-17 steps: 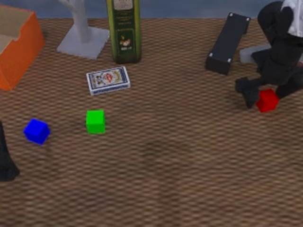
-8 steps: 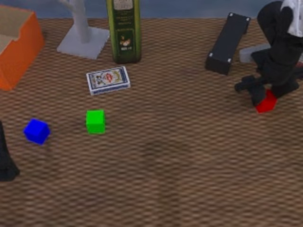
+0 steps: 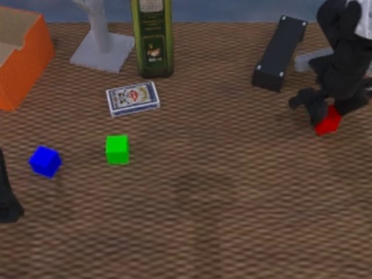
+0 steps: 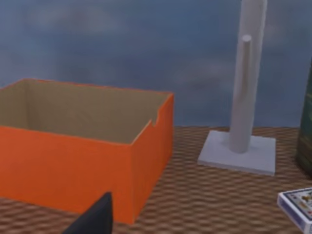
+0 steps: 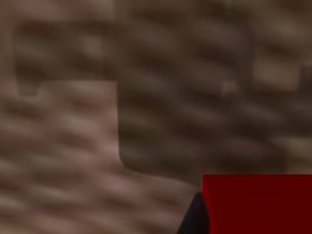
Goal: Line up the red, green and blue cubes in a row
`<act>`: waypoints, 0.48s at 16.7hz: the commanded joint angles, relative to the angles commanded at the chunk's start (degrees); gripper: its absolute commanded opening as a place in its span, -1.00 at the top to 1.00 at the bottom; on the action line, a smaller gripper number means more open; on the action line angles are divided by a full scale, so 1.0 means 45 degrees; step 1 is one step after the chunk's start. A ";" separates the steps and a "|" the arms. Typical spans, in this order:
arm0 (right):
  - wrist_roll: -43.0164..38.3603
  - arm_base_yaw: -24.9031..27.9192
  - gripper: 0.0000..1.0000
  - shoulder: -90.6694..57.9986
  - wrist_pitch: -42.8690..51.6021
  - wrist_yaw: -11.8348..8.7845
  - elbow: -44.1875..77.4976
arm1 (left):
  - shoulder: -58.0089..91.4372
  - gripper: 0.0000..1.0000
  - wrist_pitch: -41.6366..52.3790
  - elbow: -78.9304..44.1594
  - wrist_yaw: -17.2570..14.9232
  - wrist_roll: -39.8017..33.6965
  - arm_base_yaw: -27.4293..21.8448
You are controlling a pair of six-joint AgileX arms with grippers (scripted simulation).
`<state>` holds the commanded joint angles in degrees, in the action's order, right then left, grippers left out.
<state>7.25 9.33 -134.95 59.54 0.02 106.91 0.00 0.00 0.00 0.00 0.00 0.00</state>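
Right gripper (image 3: 325,113) sits on the right side of the table, its fingers closed around the red cube (image 3: 329,121). Green cube (image 3: 117,149) and blue cube (image 3: 45,161) lie far left.

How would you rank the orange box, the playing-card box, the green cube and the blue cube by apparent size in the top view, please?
1. Orange box, though partly cut off by the frame.
2. Playing-card box.
3. Green cube and blue cube: they look alike, so no ranking.
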 joint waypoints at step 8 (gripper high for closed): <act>0.0022 0.0091 1.00 0.0615 0.2533 -0.0010 0.1846 | 0.0000 -1.00 0.0000 0.0000 0.0000 0.0000 0.0000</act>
<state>7.35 9.74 -132.19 70.94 -0.03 115.21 0.00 0.00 0.00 0.00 0.00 0.00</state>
